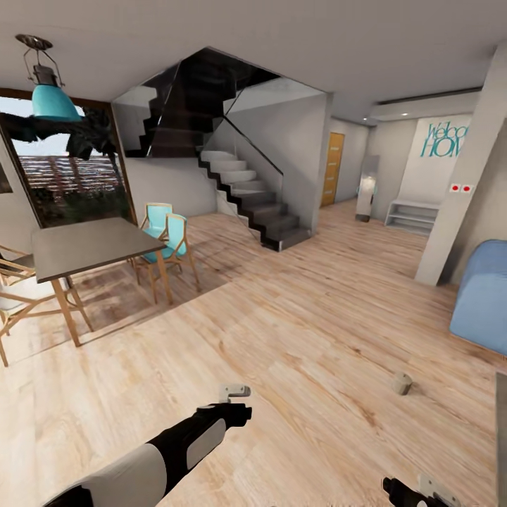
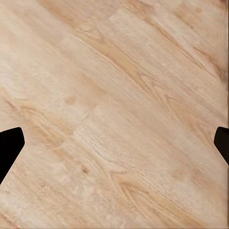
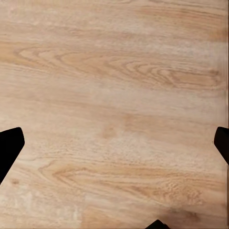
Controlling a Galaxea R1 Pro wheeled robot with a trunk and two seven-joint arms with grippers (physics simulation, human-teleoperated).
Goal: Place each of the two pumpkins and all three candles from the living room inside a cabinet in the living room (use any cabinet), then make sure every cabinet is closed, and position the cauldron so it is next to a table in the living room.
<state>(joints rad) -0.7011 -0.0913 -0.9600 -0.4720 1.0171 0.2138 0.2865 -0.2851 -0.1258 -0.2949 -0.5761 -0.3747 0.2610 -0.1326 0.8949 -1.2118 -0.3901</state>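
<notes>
Your candle (image 1: 401, 383) lies tipped on the wood floor (image 1: 303, 331) ahead and to the right, near the blue sofa (image 1: 484, 296), closer to your right end effector (image 3: 114, 143) than the left end effector (image 2: 114, 143), both spread wide and empty.

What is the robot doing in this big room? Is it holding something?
No, it isn't holding anything right now. Both arms hang low over the wooden floor, and the left tool and the right tool are open with just floorboards between their fingers. One small beige candle lies on the floor ahead, to the robot's right, near the blue sofa. The dining table and stairs are further off.
</notes>
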